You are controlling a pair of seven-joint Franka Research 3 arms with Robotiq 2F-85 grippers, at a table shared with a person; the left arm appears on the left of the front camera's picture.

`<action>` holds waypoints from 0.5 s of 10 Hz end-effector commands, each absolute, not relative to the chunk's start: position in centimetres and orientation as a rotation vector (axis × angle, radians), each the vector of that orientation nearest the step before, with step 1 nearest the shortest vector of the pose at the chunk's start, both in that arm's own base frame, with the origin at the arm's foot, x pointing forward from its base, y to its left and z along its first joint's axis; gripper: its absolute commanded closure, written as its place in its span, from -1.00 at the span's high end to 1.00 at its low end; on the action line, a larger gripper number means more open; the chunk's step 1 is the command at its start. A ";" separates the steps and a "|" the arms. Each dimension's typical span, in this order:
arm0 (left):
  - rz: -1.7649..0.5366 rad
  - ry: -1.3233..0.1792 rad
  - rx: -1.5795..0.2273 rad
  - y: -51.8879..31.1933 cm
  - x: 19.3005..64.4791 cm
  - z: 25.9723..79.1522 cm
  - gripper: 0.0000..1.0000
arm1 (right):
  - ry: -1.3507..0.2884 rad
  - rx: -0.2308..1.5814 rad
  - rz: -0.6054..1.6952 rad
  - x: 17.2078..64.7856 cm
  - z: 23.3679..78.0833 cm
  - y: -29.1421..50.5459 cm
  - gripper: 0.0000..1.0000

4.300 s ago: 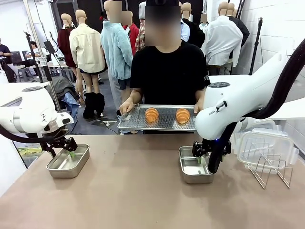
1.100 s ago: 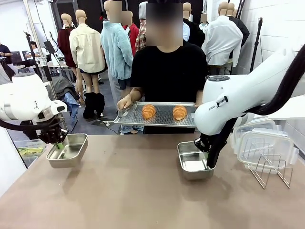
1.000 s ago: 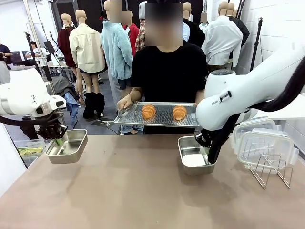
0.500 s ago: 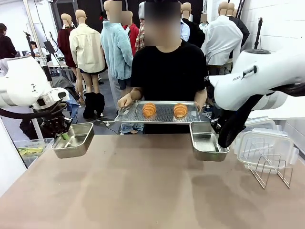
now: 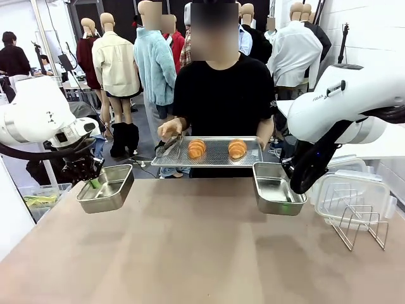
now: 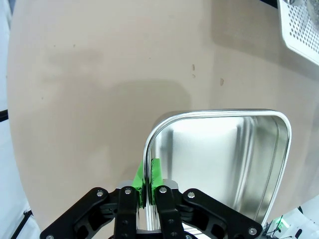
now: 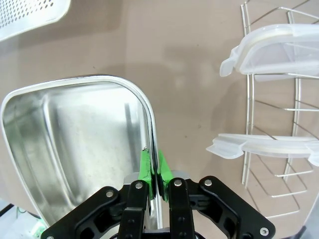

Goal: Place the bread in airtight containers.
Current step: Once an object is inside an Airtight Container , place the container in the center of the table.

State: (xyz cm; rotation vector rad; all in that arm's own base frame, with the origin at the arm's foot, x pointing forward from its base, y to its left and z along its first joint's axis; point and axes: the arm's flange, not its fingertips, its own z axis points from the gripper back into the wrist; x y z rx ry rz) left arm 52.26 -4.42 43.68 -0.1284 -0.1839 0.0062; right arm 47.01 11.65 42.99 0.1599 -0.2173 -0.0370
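Two pieces of bread lie on a perforated steel tray (image 5: pixel 215 159) that the person holds at the table's far edge: two ridged rolls (image 5: pixel 197 149), much alike. My left gripper (image 5: pixel 93 183) is shut on the rim of an empty steel container (image 5: pixel 106 188), held above the table's left side; the left wrist view shows the green pads pinching its wall (image 6: pixel 149 177). My right gripper (image 5: pixel 295 185) is shut on the rim of a second empty container (image 5: pixel 276 196), lifted at the right; its pads (image 7: pixel 154 172) clamp the wall. The person's hand holds tongs (image 5: pixel 169 146) by the left roll.
A wire rack (image 5: pixel 359 225) at the table's right holds clear snap lids (image 5: pixel 348 193), close beside my right arm. The brown tabletop (image 5: pixel 190 253) lies open in the middle and front. The tray's corner (image 6: pixel 301 25) shows in the left wrist view.
Both containers were lifted off the table and carried up towards the far edge. The right one moved right, the left one rose and shifted inward. The person's tongs hand came nearer the left roll.
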 end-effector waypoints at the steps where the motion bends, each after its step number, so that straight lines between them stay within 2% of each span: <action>1: 0.009 -0.182 -0.129 -4.3 52.7 43.6 -1.00 | -0.216 0.160 -0.040 47.1 42.9 11.5 -1.00; 5: 0.009 -0.182 -0.129 -4.3 52.7 43.6 -1.00 | -0.216 0.160 -0.040 47.1 42.9 11.5 -1.00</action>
